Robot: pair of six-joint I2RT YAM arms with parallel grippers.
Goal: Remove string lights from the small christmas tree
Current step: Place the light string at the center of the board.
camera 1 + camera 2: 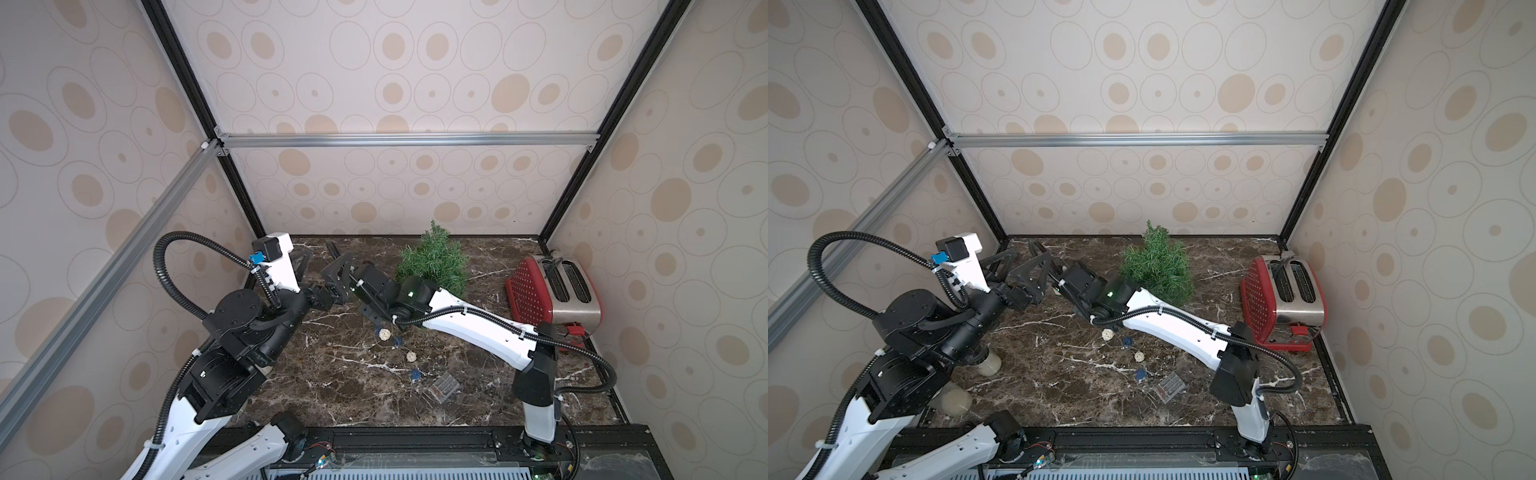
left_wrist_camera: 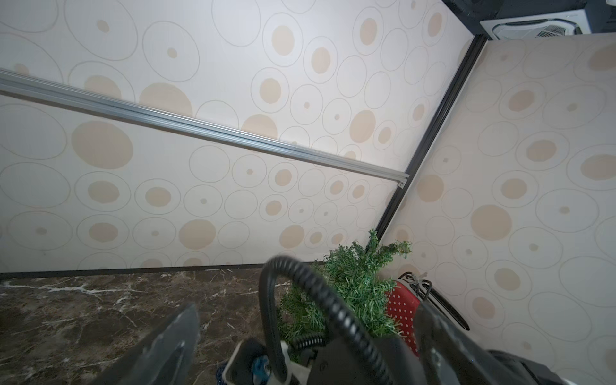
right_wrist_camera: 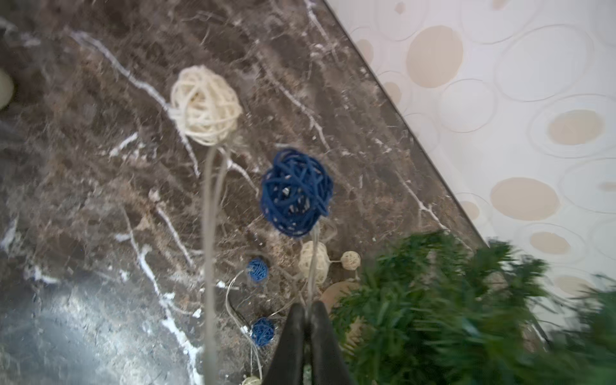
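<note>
The counter, dark marble with white veins, is closed by patterned walls at the back and at both sides; only its lower edge in both top views is open. The small christmas tree stands at upper centre, near the back wall, and its foot is hidden behind the right arm. A red toaster fills the right corner.

The widest free room is the lower middle of the counter. There part of the string lights lies loose: cream and blue balls and the clear battery box, which is hard to make out against the marble.

The right claw is clenched on the thin wire of the lights. A blue ball and a cream ball hang before it, and the tree is blurred at lower right. The left claw is spread wide and grasps nothing, left of the tree. Two pale jars are half hidden under the left arm.
</note>
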